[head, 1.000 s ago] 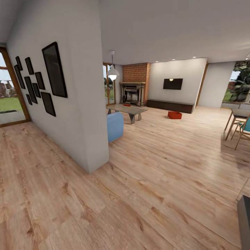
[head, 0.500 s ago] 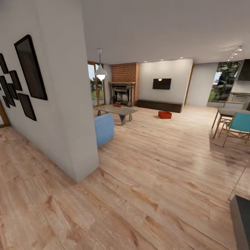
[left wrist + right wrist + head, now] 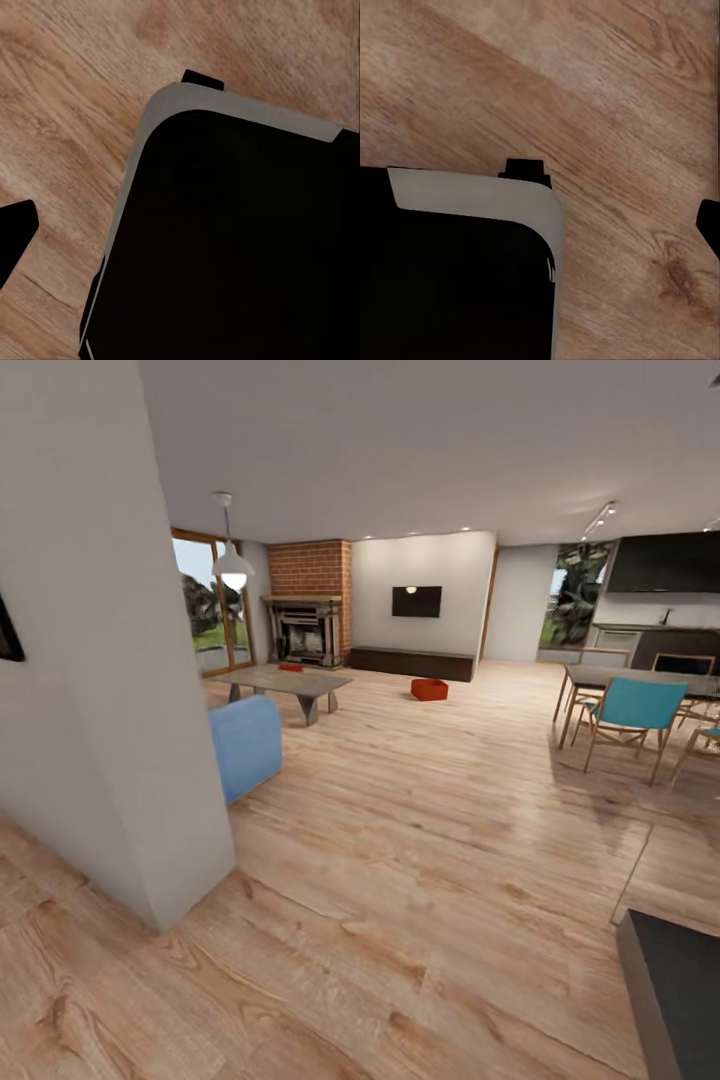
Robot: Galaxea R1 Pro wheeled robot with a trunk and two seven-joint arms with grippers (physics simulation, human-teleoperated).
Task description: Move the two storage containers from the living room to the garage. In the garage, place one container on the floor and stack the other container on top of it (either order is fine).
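**Two red bins seen across the living room**

Two orange-red storage containers are counted in the head view. One storage container [image 3: 429, 689] sits on the wood plank floor [image 3: 420, 840] far ahead, just in front of the dark low cabinet [image 3: 411, 662] under the black wall TV [image 3: 416, 601]. The second container [image 3: 291, 668] is seen as a small red shape just beyond the grey coffee table [image 3: 282, 684], near the brick fireplace [image 3: 309, 615].

A cream wall corner [image 3: 110, 690] stands near on the left, with one blue sofa end [image 3: 246, 744] behind it. One pendant lamp [image 3: 232, 565] hangs over the coffee table. To the right, a dining table [image 3: 640, 682] and a teal chair [image 3: 629, 712] are seen. The plank floor between is open.

In both wrist views, plank floor and a black, grey-edged part of the robot base [image 3: 232, 240] are shown. Whether either tool is wide or narrow cannot be told.
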